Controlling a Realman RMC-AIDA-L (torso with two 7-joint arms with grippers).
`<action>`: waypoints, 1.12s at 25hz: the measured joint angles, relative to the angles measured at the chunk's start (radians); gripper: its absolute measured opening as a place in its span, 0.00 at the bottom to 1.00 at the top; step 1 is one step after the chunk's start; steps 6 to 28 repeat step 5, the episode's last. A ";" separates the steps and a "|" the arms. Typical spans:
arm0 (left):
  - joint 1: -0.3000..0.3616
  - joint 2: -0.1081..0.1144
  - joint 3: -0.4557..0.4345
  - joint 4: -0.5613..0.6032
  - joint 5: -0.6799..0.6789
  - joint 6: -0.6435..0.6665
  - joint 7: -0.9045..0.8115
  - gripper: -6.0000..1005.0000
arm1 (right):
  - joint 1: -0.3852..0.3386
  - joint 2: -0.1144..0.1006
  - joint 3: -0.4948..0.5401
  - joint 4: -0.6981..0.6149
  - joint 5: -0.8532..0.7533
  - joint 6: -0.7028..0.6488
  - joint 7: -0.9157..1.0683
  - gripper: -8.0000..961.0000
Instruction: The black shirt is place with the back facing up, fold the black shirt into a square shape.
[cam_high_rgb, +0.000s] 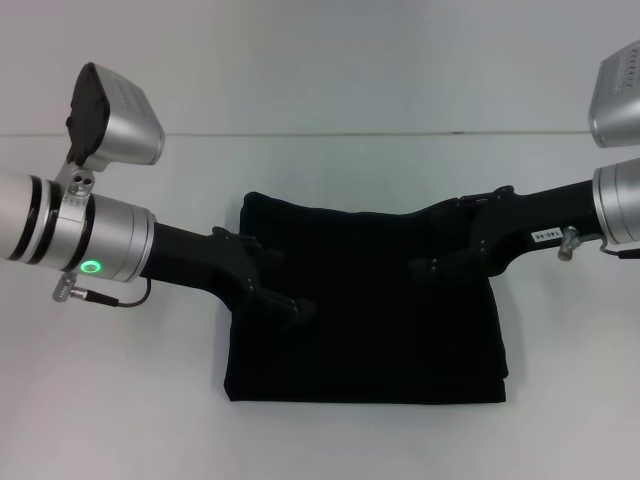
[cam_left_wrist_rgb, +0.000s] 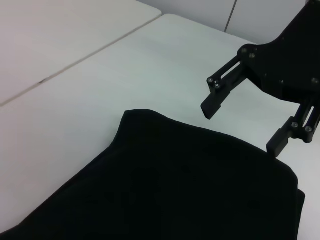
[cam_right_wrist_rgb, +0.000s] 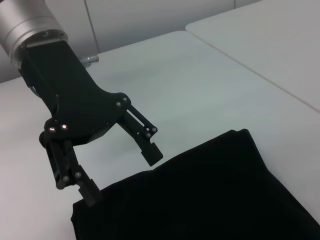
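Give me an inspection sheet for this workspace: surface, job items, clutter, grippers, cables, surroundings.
Surface: white table, with a seam line running across it at the far side.
Job items: black shirt lies folded into a roughly square block; no white lettering shows.
Clutter: nothing seen.
Grippers: left gripper over the shirt's left edge, jaws open, holding nothing. Right gripper over the shirt's right far corner, jaws open, holding nothing.
Cables: short black cable plugged in at the left wrist, beside a lit green ring.
Surroundings: plain pale wall behind the table.
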 joint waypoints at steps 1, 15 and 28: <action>0.001 0.000 -0.002 0.002 0.001 0.000 0.000 0.95 | -0.001 0.000 0.000 0.000 0.000 0.000 0.000 0.93; 0.003 0.001 -0.022 0.007 0.011 0.001 -0.002 0.95 | -0.006 0.000 0.006 -0.001 0.000 0.000 0.001 0.93; 0.003 0.001 -0.022 0.007 0.011 0.001 -0.002 0.95 | -0.006 0.000 0.006 -0.001 0.000 0.000 0.001 0.93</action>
